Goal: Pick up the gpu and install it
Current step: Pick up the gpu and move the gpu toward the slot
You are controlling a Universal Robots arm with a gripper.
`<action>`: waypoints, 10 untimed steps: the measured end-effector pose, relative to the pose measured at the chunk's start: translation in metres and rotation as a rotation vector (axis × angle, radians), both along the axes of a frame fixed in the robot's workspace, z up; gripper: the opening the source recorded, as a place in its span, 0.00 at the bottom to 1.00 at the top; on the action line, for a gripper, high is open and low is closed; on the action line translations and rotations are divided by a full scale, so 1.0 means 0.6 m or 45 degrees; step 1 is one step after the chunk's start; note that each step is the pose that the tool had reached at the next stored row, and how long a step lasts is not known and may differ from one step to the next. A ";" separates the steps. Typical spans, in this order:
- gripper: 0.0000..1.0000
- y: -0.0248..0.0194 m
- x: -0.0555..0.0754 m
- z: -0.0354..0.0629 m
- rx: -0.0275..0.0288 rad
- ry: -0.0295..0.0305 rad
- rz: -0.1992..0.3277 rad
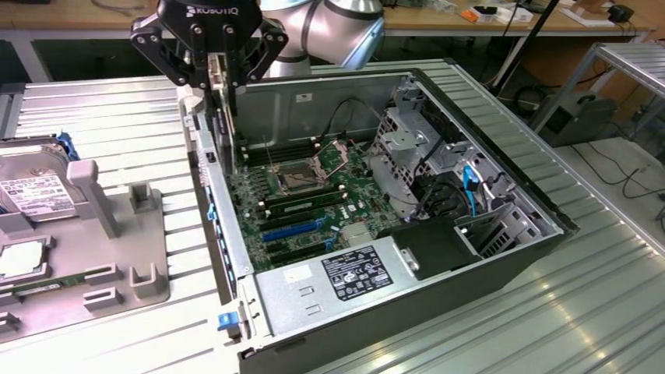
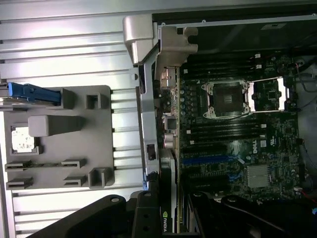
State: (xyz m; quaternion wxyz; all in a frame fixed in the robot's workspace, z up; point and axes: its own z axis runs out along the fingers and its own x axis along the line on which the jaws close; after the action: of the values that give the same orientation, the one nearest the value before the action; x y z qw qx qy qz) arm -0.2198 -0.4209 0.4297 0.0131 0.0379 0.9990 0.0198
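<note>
Right up close, your gripper [image 2: 171,215] is clamped on the gpu [image 2: 168,178], and the card stands on edge between the fingers. It hangs over the rear wall of the open computer case [image 1: 416,327], beside the motherboard [image 1: 301,210]. From here I can't quite tell whether its lower edge touches anything.

Readable marks
White "ROBOTIQ" stands on the black body of the gripper [image 1: 220,78]; the gpu [image 2: 166,220] bears a small green logo, lettering "NVIDIA"; print on the white labels of the power supply [image 1: 353,273] and hard drive [image 1: 31,195] is too fine to read
</note>
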 end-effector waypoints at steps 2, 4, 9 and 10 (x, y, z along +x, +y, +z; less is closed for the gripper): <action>0.27 0.0000 0.006 0.000 0.0000 0.0000 0.000; 0.27 0.0000 0.016 0.000 0.0000 -0.0001 0.000; 0.27 0.0000 0.034 0.000 -0.0001 0.0000 0.000; 0.27 0.0000 0.037 0.000 0.0000 -0.0001 0.000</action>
State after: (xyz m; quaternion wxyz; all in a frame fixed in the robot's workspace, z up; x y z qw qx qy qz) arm -0.1975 -0.4209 0.4297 0.0132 0.0379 0.9990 0.0198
